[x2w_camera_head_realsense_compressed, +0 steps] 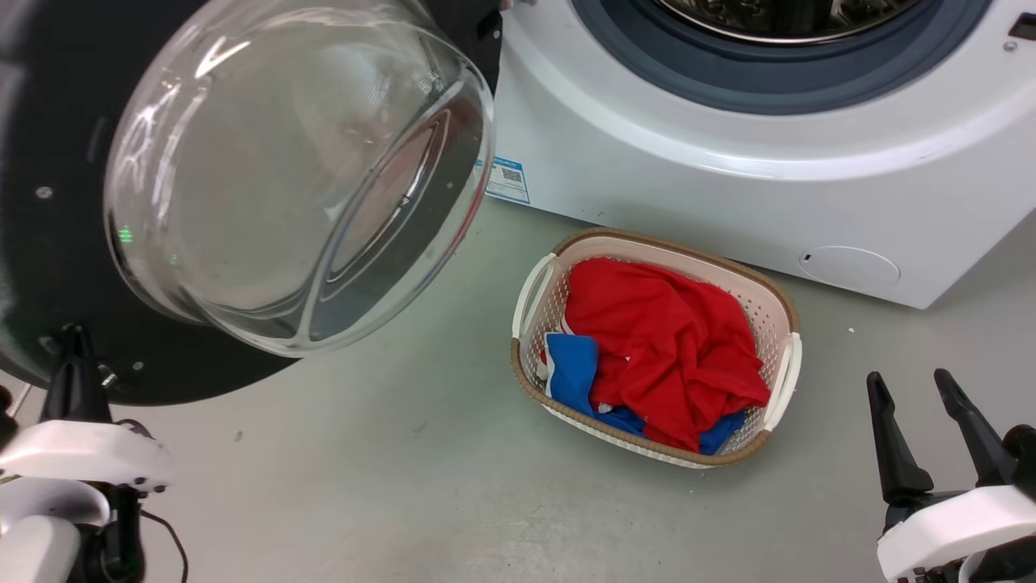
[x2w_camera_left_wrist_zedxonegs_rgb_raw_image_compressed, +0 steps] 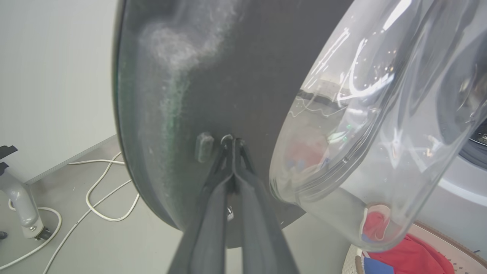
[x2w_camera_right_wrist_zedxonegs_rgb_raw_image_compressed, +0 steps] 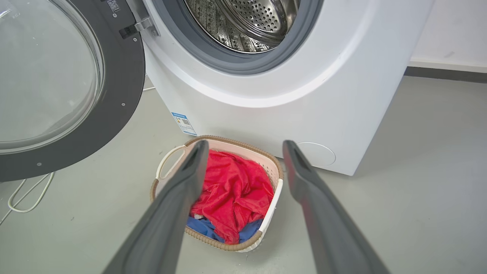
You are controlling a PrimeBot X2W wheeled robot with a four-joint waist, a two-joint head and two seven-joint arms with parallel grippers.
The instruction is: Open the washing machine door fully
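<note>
At upper left of head view, washing machine door [x2w_camera_head_realsense_compressed: 299, 178] hangs wide open off the drum mouth [x2w_camera_head_realsense_compressed: 777, 81], left gripper [x2w_camera_left_wrist_zedxonegs_rgb_raw_image_compressed: 232, 142] pinched shut against its inner face, right gripper [x2w_camera_head_realsense_compressed: 908, 380] spread and idle; probably little swing left.

I count one washing machine [x2w_camera_right_wrist_zedxonegs_rgb_raw_image_compressed: 266, 102], with one washing machine door [x2w_camera_head_realsense_compressed: 48, 267], one steel drum [x2w_camera_right_wrist_zedxonegs_rgb_raw_image_compressed: 243, 23], one round white flap [x2w_camera_right_wrist_zedxonegs_rgb_raw_image_compressed: 315, 154] and one blue-edged sticker [x2w_camera_right_wrist_zedxonegs_rgb_raw_image_compressed: 183, 123]. Ahead of my right gripper [x2w_camera_right_wrist_zedxonegs_rgb_raw_image_compressed: 245, 144] sits one laundry basket [x2w_camera_right_wrist_zedxonegs_rgb_raw_image_compressed: 274, 186] holding one red garment [x2w_camera_right_wrist_zedxonegs_rgb_raw_image_compressed: 232, 182] and blue cloth [x2w_camera_right_wrist_zedxonegs_rgb_raw_image_compressed: 205, 226] of uncertain count. With my left gripper [x2w_camera_left_wrist_zedxonegs_rgb_raw_image_compressed: 233, 142], that makes two grippers.
</note>
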